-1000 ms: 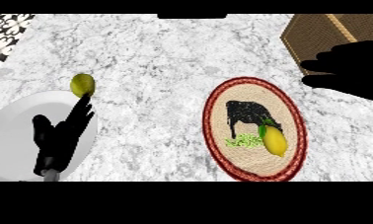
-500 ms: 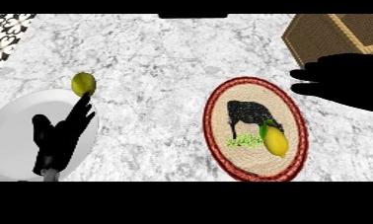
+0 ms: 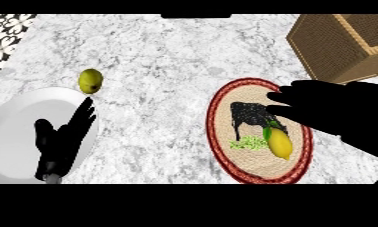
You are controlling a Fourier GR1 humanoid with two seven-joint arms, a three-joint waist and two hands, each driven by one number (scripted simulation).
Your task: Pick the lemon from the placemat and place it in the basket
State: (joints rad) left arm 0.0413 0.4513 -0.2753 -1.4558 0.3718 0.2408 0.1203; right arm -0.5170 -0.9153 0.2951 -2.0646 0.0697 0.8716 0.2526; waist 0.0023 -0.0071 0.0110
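While the left hand (image 3: pixel 63 143) rests open over the white plate (image 3: pixel 22 121) at lower left | green fruit (image 3: pixel 91 80) beside plate's upper rim | bare marble mid-frame | lemon (image 3: pixel 280 142) on placemat (image 3: pixel 229 102), lower right | right hand (image 3: pixel 325 108) open, fingers above lemon | basket (image 3: pixel 336 46) at upper-right edge

woven basket (image 3: pixel 336 46), braided placemat (image 3: pixel 255 166), marble counter (image 3: pixel 170 61)

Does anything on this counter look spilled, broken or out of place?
Nothing looks spilled or broken. The lemon lies on the round placemat, and the basket stands upright at the far right. The only oddity is a small yellow-green fruit lying loose on the counter just beyond the white plate.
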